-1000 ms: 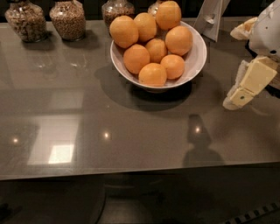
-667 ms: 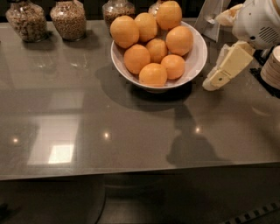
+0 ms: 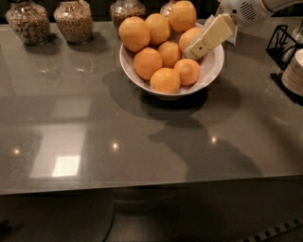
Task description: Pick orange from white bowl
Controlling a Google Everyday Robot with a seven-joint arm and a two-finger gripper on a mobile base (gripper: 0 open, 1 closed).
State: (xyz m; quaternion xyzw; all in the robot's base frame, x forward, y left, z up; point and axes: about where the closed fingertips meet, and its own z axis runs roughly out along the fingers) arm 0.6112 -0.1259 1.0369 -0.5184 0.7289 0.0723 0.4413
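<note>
The white bowl (image 3: 211,72) stands at the back middle of the grey table and holds several oranges piled up. My gripper (image 3: 194,51) reaches in from the upper right, its cream tip slanting down over the bowl's right side. The tip is at the orange (image 3: 190,37) on the bowl's right, touching it or just in front of it. Other oranges lie to its left, one at the front (image 3: 165,79) and a large one at the left top (image 3: 135,33). The arm's white wrist (image 3: 244,9) is above the bowl's right rim.
Glass jars of grains (image 3: 73,20) stand along the back left, another (image 3: 127,9) behind the bowl. A black wire rack (image 3: 283,43) and a stack of pale dishes (image 3: 295,72) sit at the right edge. The table's front edge (image 3: 151,183) runs across below.
My gripper has moved left and away from me, from beside the table's right edge to over the bowl's right side. The bowl and oranges have not moved.
</note>
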